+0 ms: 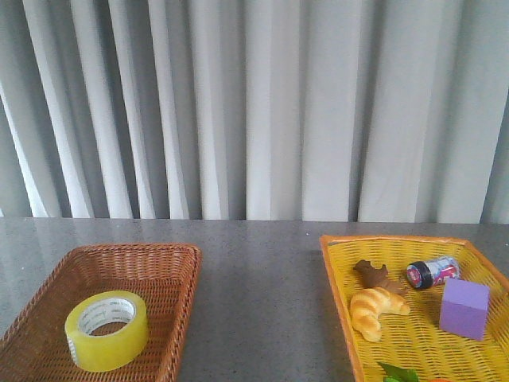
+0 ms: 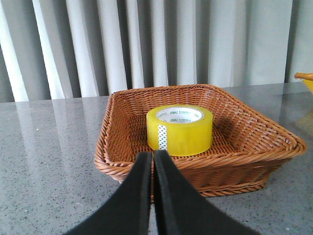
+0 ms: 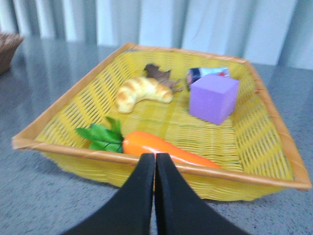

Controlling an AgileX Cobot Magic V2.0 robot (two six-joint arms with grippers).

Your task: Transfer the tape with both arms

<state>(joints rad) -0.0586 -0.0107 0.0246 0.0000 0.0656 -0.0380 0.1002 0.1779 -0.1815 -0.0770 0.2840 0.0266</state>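
A pleated pale grey curtain (image 1: 262,111) hung across the whole back of the scene, its folds falling straight to the far edge of a grey speckled table (image 1: 258,286). Soft, even light lay on the tabletop, which showed faint pale reflections of the curtain folds.

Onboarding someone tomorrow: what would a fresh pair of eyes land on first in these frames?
Probably the tape, a big yellow roll lying flat and alone in the brown wicker basket on the table's left. Next, the bright yellow basket on the right, crowded with a purple cube, a croissant and an orange carrot. In the wrist views, the left gripper and right gripper are both shut.
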